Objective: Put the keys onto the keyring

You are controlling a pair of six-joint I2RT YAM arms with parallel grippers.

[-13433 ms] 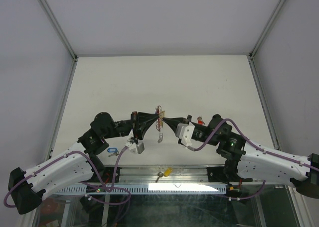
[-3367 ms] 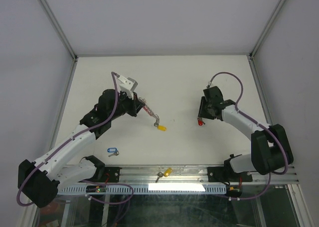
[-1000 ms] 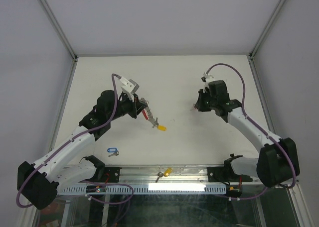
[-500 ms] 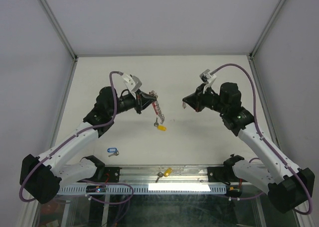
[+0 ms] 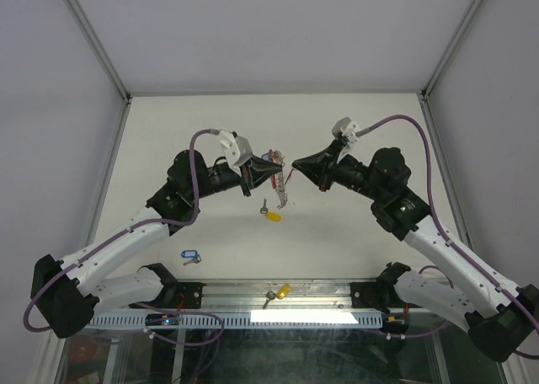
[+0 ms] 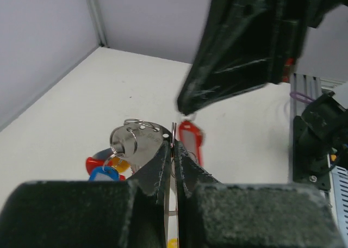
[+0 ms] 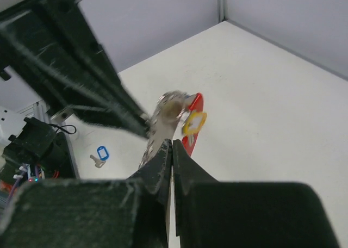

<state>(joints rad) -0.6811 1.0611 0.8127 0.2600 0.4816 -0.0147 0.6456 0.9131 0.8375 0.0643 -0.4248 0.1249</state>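
My left gripper [image 5: 276, 166] is shut on the keyring [image 5: 282, 190], which hangs above the table's middle. In the left wrist view its silver plate with small rings [image 6: 138, 142] stands just beyond my left gripper [image 6: 173, 144], with red, blue and yellow tags [image 6: 103, 169] behind it. My right gripper [image 5: 296, 160] is shut, its tip almost meeting the left one. A red-tagged key [image 6: 190, 142] dangles under the right fingertips [image 6: 185, 104]. The right wrist view shows my right gripper [image 7: 172, 144] close to the keyring [image 7: 163, 123], beside a yellow tag [image 7: 194, 123].
A yellow-tagged key [image 5: 271, 216] lies on the table under the grippers. A blue-tagged key [image 5: 188, 255] lies at the near left, and another yellow-tagged key [image 5: 280, 291] rests on the metal rail at the near edge. Grey walls enclose the white table [image 5: 354, 123].
Both grippers have risen and swung inward. The left brought the keyring to the right, the right brought its red-tagged key to the left, and the tips now nearly touch.
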